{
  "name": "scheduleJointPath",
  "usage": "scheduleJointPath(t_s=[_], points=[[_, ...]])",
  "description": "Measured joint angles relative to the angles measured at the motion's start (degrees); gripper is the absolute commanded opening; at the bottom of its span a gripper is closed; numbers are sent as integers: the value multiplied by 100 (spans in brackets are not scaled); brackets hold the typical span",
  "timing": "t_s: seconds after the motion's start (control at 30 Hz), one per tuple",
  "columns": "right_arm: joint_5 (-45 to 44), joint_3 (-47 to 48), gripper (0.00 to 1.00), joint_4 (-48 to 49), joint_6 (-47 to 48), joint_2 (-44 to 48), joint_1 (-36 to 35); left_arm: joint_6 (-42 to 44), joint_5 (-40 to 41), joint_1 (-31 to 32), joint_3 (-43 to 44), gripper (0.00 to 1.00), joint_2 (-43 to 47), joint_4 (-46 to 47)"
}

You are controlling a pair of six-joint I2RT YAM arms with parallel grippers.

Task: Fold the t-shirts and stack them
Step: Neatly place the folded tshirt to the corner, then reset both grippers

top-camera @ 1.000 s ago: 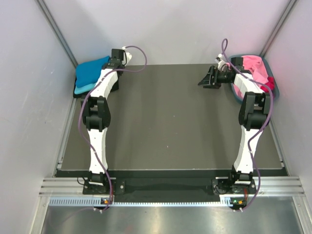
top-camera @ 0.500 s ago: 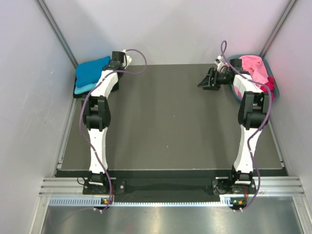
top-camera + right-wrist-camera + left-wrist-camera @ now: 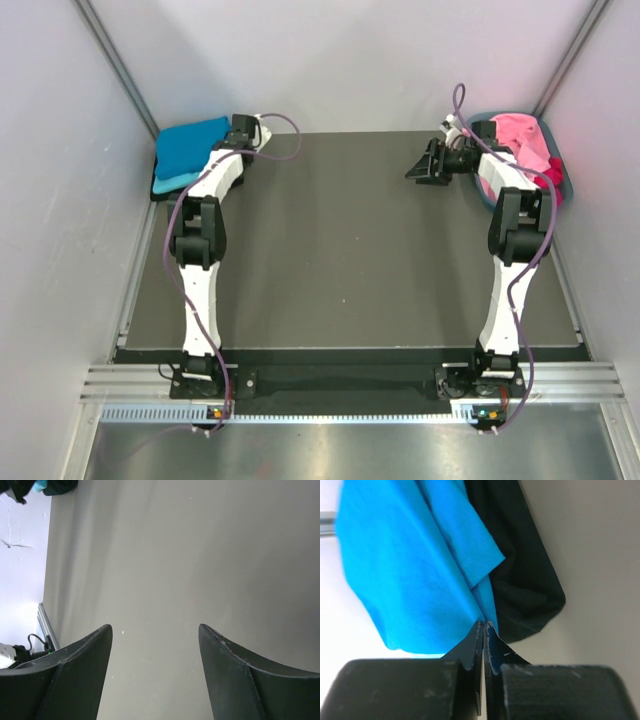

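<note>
The blue t-shirt runs off the top edge of the left wrist view. Upper right from above, the right arm covers part of the pink t-shirts.

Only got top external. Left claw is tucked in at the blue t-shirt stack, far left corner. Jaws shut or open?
Observer: Shut. Left wrist shows the left claw with its jaws pressed together, tips right at the edge of the blue t-shirt. Can't tell if any cloth is caught.
Operator: What's the dark thing next to it?
Observer: Black cloth with a stitched hem, partly under the shirt.
Operator: Right claw carrying anything?
Observer: No. Right wrist shows the right claw wide open, with only the table surface showing between its fingers.
</note>
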State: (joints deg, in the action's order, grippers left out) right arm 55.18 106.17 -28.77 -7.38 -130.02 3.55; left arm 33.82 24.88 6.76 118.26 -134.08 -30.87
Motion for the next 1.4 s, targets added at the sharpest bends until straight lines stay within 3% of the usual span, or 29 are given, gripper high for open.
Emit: scheduleJointPath(t_s=[0.83,0.87,0.97,1.07,1.2,1.37,1.4], points=[[68,-37,70,103,-186,-94,-2,245,205,243,-802,0,890,22],[66,-37,70,118,-188,-94,-2,245,208,243,-820,3,892,22],[68,-39,70,138,-188,-94,-2,280,262,251,-859,33,894,20],[66,-44,70,136,-188,-94,-4,256,352,299,-863,41,907,63],[66,-44,70,136,-188,-94,-7,199,387,487,-527,68,909,83],[-72,-22,76,79,-28,-94,-44,-601,59,898,522,75,911,341],[-155,15,86,-2,72,-94,-57,-868,-94,975,662,75,920,393]])
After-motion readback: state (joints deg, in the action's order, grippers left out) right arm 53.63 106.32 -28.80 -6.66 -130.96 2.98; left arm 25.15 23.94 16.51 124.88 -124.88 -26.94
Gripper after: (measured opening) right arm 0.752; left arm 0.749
